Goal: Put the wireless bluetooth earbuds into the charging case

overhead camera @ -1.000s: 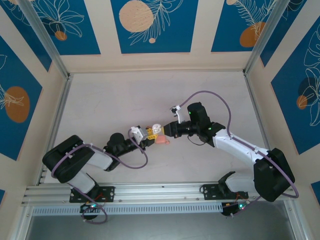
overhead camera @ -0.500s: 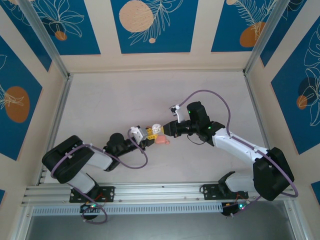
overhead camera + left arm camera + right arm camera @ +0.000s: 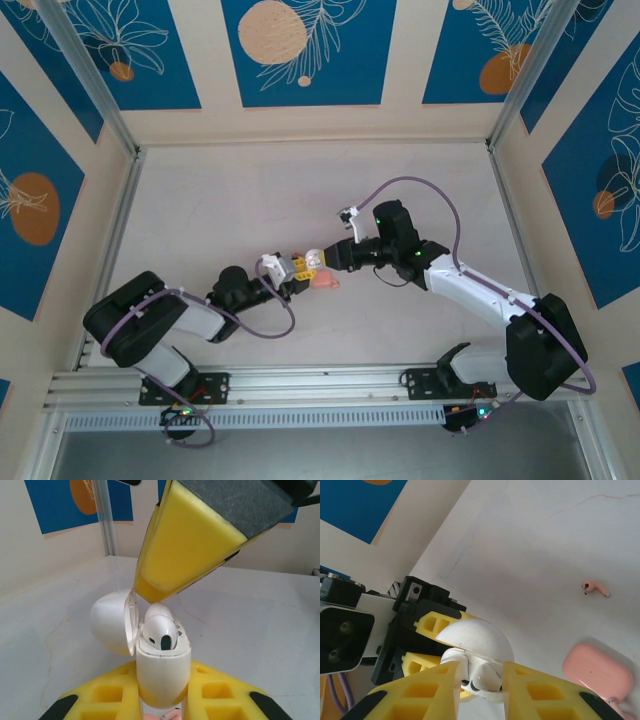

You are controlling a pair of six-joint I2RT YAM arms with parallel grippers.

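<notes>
The left gripper (image 3: 163,694) was closed on the lower body of a white charging case (image 3: 163,672), holding it upright between its yellow foam fingers well above the table (image 3: 260,625). The case's hinged lid (image 3: 107,622) stood swung open to one side. A white earbud (image 3: 161,632) sat in the case's mouth with its dark oval patch facing the left wrist camera. A second white rounded shape lay just behind it, and I could not tell whether that was another earbud.

The right gripper (image 3: 481,668) hung over the open case. Its jaws were a narrow gap apart, with the white earbud (image 3: 487,677) between the two yellow fingers (image 3: 422,692). From the left wrist, one finger tip reached the top of the earbud. Whether the pads pressed on the earbud could not be made out.

A pink charging case (image 3: 597,672) lay shut on the table, close beside the white case. A pink earbud (image 3: 595,587) lay loose on the bare tabletop, apart from the pink case and outside either case.

From above, both grippers met near the middle of the table, with the pink charging case (image 3: 325,281) just on the near side of them.
</notes>
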